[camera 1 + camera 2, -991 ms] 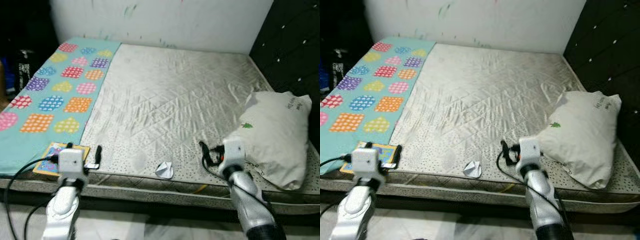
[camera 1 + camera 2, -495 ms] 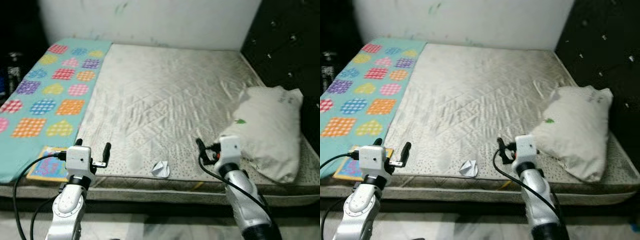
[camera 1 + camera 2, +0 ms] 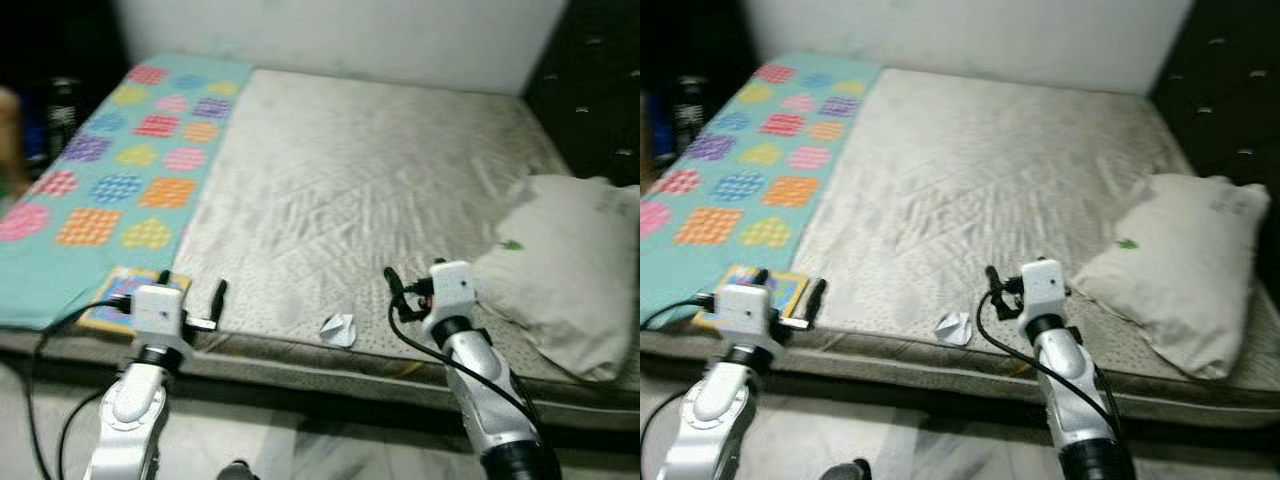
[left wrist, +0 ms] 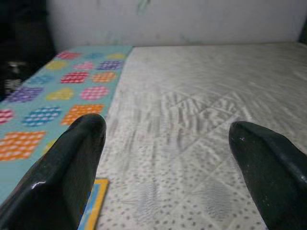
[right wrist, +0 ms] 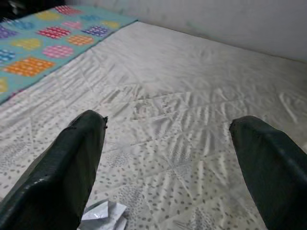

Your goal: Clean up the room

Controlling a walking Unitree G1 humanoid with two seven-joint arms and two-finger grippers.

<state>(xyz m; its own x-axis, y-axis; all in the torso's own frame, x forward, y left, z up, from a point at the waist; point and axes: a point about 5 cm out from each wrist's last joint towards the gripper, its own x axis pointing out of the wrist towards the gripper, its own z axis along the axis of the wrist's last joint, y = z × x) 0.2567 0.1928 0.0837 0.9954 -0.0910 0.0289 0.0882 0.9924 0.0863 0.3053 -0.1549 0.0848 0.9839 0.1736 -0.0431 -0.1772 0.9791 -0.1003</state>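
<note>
Seen from above and slightly blurred: a bare quilted mattress (image 3: pixel 370 190) across the middle of the frame, with a teal blanket (image 3: pixel 120 180) patterned in coloured hearts along its left side. On the right, against the dark padded headboard (image 3: pixel 600 90) – a white pillow (image 3: pixel 575 270) lying on the mattress. Low centre, close to the near edge of the mattress – a crumpled scrap of paper (image 3: pixel 338 328), resting on the dotted border. Lower left, on the blanket's near corner – a flat book with a yellow edge (image 3: pixel 115 300).

Left gripper (image 3: pixel 190 300) held up at the lower left, just beside the book, fingers spread apart and holding nothing; wide gap between the two black fingers (image 4: pixel 72 167) plain in the left wrist view. Right gripper (image 3: pixel 992 290) raised at the lower centre, between the paper and the pillow, near the paper but apart from it – fingers (image 5: pixel 72 163) likewise spread wide and empty, with the paper (image 5: pixel 106 214) just below them in the right wrist view.
</note>
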